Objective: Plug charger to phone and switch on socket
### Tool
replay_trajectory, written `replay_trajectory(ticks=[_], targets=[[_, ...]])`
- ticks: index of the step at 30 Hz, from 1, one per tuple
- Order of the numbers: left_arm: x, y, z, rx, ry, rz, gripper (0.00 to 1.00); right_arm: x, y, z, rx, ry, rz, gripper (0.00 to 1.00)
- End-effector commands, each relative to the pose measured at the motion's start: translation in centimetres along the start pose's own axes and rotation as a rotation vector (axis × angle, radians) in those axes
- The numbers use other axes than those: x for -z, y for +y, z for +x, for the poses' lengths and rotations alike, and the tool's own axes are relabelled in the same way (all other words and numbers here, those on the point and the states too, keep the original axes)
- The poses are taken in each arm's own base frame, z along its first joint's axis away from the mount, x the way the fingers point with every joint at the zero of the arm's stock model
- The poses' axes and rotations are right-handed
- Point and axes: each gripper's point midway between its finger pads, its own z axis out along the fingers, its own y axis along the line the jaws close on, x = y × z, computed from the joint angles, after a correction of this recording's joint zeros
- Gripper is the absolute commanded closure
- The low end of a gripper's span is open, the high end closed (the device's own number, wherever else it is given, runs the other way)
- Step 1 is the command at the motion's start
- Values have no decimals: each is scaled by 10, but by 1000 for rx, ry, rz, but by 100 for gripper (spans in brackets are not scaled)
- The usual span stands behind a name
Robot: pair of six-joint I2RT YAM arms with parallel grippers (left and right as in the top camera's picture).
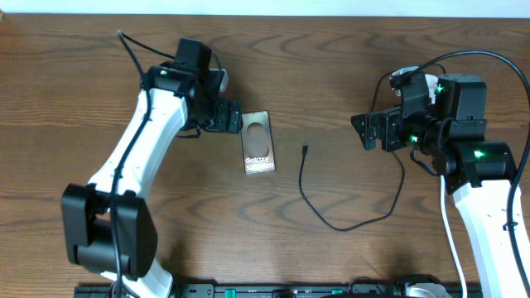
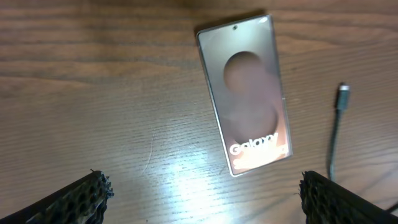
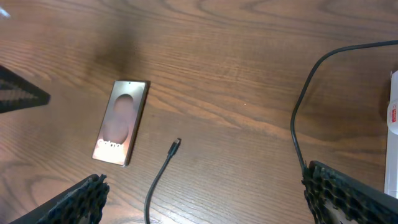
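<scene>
The phone [image 1: 257, 142] lies flat on the wooden table, a bronze-grey slab with a dark circle and white "Galaxy" lettering. It also shows in the left wrist view [image 2: 249, 93] and in the right wrist view [image 3: 121, 122]. The charger [image 1: 339, 224] lies loose in a loop to its right, with its connector tip [image 1: 305, 150] [image 2: 342, 93] [image 3: 176, 145] a short way from the phone. My left gripper [image 1: 233, 117] [image 2: 202, 199] is open and empty, just left of the phone's top end. My right gripper [image 1: 363, 131] [image 3: 205, 199] is open and empty, right of the tip. The socket [image 3: 393, 112] shows only as a white edge with a red mark.
A white piece [image 1: 404, 74] peeks out behind the right arm at the far right. Thick black robot cables [image 1: 489, 56] arc over the right arm. The table's far edge runs along the top of the overhead view.
</scene>
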Motion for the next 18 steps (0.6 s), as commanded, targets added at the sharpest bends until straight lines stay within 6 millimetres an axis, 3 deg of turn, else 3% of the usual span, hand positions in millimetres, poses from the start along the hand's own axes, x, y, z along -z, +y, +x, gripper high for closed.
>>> replay_trajectory(ticks=[1,8,18], targets=[[-13,-8,-4,-11,15,18,5,6,-2,-8,15,-21,11,1],[-29,-14,-14,66,-19,-55,5,6,-2,-9,15,-23,11,1],[-70,-30,-13,107,-1,-113,5,5,-2,-9,16,-23,11,1]])
